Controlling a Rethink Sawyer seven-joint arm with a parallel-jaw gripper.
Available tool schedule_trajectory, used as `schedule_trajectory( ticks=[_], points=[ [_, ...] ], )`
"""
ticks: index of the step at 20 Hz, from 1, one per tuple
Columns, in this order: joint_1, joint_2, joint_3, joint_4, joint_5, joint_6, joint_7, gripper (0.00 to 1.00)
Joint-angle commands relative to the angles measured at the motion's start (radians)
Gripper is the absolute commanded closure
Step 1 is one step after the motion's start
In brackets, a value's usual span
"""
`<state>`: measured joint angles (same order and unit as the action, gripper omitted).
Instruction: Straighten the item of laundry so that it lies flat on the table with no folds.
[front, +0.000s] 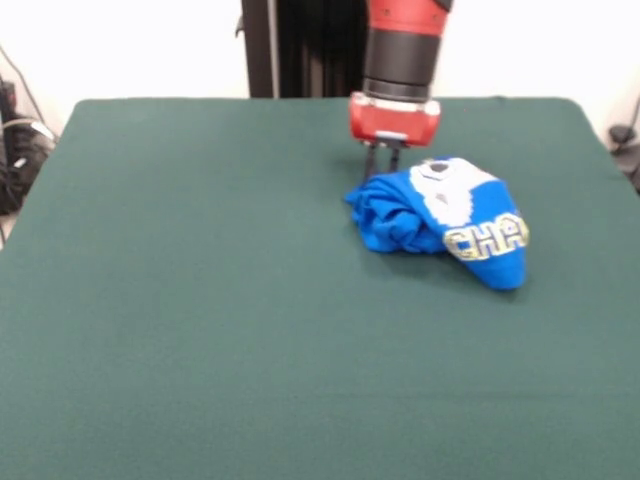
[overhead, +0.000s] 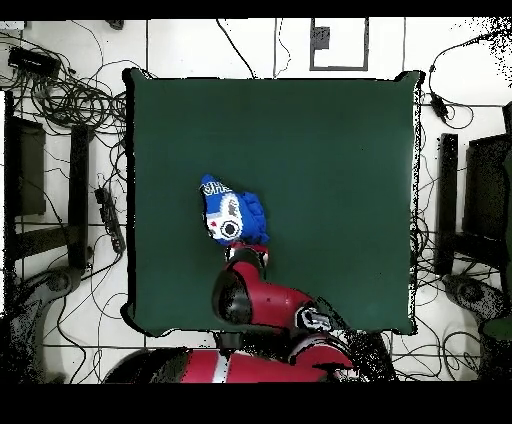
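The item of laundry (front: 440, 215) is a bright blue shirt, crumpled into a small heap on the right half of the table (front: 200, 300). Its white graphic faces up and the letters "CHA" show on its near side. My gripper (front: 382, 168) hangs down at a slight tilt at the heap's far left edge, its tips level with the cloth and touching or nearly touching it. In the overhead view the shirt (overhead: 232, 215) lies left of the table's (overhead: 330, 180) centre, and the arm's wrist (overhead: 248, 262) covers the gripper just below it.
The red arm (overhead: 270, 300) reaches over the table's edge at the robot's side. Cables and dark equipment (overhead: 60, 100) lie on the floor around the table. The black pedestal (front: 300, 45) stands behind the far edge.
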<state>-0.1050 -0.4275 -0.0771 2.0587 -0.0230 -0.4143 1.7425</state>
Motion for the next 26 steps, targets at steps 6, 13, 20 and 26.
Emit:
schedule_trajectory(
  ticks=[6, 13, 20, 26],
  points=[
    [-0.199, -0.083, -0.071, -0.07, -0.208, 0.352, -0.033, 1.0],
    [-0.231, -0.109, -0.098, -0.092, -0.289, 0.381, 0.006, 1.0],
    [-0.172, -0.368, -0.074, -0.039, -0.256, 0.646, 0.011, 1.0],
    [-0.105, -0.535, -0.087, -0.043, -0.209, 0.885, 0.041, 1.0]
  ],
)
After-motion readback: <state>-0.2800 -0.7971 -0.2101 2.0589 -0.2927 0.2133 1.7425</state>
